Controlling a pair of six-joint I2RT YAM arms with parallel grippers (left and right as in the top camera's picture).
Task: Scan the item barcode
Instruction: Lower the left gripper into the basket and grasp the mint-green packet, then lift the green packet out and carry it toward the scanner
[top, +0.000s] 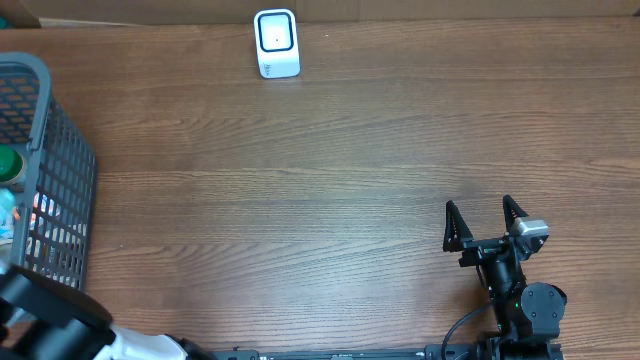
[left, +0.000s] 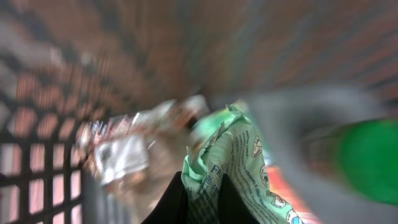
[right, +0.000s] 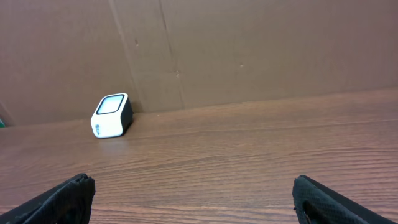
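Observation:
The item, a light green printed packet (left: 231, 155), is held over the grey mesh basket (top: 60, 160) at the table's left edge. In the left wrist view my left gripper (left: 203, 202) is shut on the packet's crumpled edge, with one dark finger on each side. The white barcode scanner (top: 276, 43) stands at the far edge of the table and also shows in the right wrist view as the scanner (right: 112, 116) against the cardboard wall. My right gripper (top: 485, 222) rests open near the front right with nothing between its fingers (right: 69, 194).
The basket holds a green-capped bottle (left: 367, 158), a whitish wrapper (left: 121, 155) and other blurred goods. A brown cardboard wall (right: 249, 50) closes the table's far side. The left arm (top: 50, 320) reaches in from the front left corner.

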